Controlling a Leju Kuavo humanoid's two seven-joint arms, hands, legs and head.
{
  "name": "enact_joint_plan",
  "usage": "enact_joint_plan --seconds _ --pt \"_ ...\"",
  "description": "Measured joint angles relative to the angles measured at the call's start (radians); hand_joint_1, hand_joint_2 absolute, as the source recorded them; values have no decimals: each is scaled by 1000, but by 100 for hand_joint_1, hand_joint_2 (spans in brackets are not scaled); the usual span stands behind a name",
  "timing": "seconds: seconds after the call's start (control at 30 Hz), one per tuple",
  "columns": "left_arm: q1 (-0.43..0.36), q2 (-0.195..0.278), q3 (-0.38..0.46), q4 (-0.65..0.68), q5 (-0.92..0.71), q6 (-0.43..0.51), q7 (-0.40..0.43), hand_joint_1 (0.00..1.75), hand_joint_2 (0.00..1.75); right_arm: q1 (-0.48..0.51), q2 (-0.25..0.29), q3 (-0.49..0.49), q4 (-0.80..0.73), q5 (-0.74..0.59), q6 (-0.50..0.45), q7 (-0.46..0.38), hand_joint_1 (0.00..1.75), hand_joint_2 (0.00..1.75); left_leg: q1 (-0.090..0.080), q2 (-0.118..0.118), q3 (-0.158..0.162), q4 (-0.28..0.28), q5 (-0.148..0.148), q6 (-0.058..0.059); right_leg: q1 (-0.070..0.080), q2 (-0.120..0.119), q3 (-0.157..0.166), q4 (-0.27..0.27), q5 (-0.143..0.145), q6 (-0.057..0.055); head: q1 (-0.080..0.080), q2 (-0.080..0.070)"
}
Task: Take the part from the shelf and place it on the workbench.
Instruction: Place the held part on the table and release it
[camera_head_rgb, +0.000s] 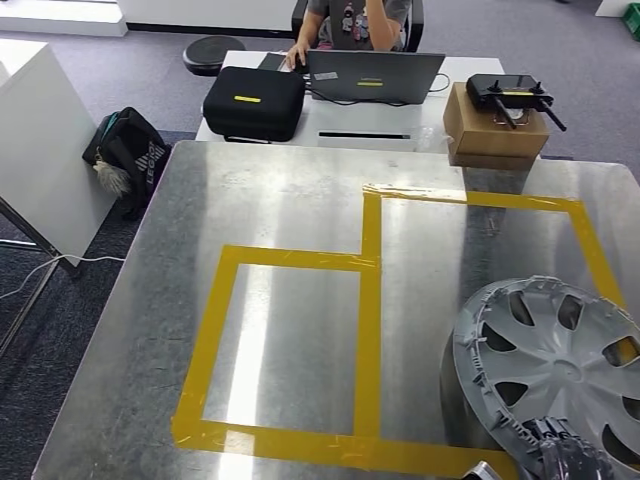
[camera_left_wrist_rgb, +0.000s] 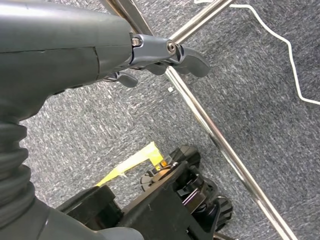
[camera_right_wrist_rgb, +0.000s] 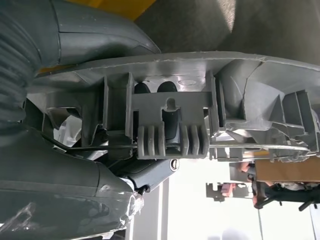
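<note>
- Right now the right hand (camera_head_rgb: 562, 455) is gripping the rim of the part (camera_head_rgb: 555, 365), a grey wheel cover, with its fingers clamped on the edge.
- Up close, the right wrist camera is showing the cover's ribbed clips and underside, detail the head view is not giving.
- Tilted over the workbench (camera_head_rgb: 287, 200), the part is sitting inside the right yellow tape outline (camera_head_rgb: 370, 300); I cannot tell whether it is touching the metal yet.
- By my reading, the carrying is done; lowering and letting go are remaining.
- Meanwhile the left hand (camera_left_wrist_rgb: 166, 55) is hanging over the carpet (camera_left_wrist_rgb: 264, 100), fingers apart, holding nothing.
</note>
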Motion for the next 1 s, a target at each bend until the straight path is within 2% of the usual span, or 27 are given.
enact_joint_plan --seconds 0.03,0.1,0.13,0.17,0.27,0.67,0.77,0.83,0.87,0.9,1.0 --pt "0 0 0 0 -5 1 3 0 175 0 -8 4 2 2 -5 11 132 175 0 0 0 0 0 0 0 0 0 0 0 0 0 0" --pt "0 1 0 0 -14 4 12 0 175 0 -22 11 7 8 -15 28 45 175 0 0 0 0 0 0 0 0 0 0 0 0 0 0" --pt "0 1 -1 0 -15 5 15 0 175 0 -28 13 10 12 -23 36 7 175 0 0 0 0 0 0 0 0 0 0 0 0 0 0" --pt "0 1 -1 0 -15 5 15 0 131 0 -33 16 13 17 -32 44 0 175 0 0 0 0 0 0 0 0 0 0 0 0 0 0" --pt "0 1 0 0 -7 4 10 0 0 1 -42 21 26 31 -55 60 0 175 0 0 0 0 0 0 0 0 0 0 0 0 0 0" --pt "0 3 0 0 5 -1 0 0 0 -6 -44 35 43 38 -83 64 0 175 0 0 0 0 0 0 0 0 0 0 0 0 0 0" --pt "1 4 1 0 6 0 0 0 0 -8 -44 39 43 9 -84 57 0 175 -4 0 0 2 -2 12 -4 1 9 -9 5 9 -1 0" --pt "0 4 1 0 8 2 0 0 0 -9 -44 45 42 -21 -85 47 0 175 -1 2 7 -16 10 22 -4 1 16 -16 9 17 -1 0" --pt "0 4 1 0 8 3 0 0 0 -8 -45 49 42 -37 -86 43 0 175 1 4 12 -29 19 26 -4 -1 11 -6 0 20 1 0" --pt "-1 3 1 0 8 5 0 0 0 -8 -45 54 41 -52 -86 38 0 175 4 5 15 -40 27 29 -4 -3 -2 21 -22 22 3 0" --pt "0 3 2 0 8 7 0 0 0 -8 -45 73 42 -99 -86 24 0 175 7 10 14 -47 34 30 -12 -6 -81 200 -116 31 5 0"
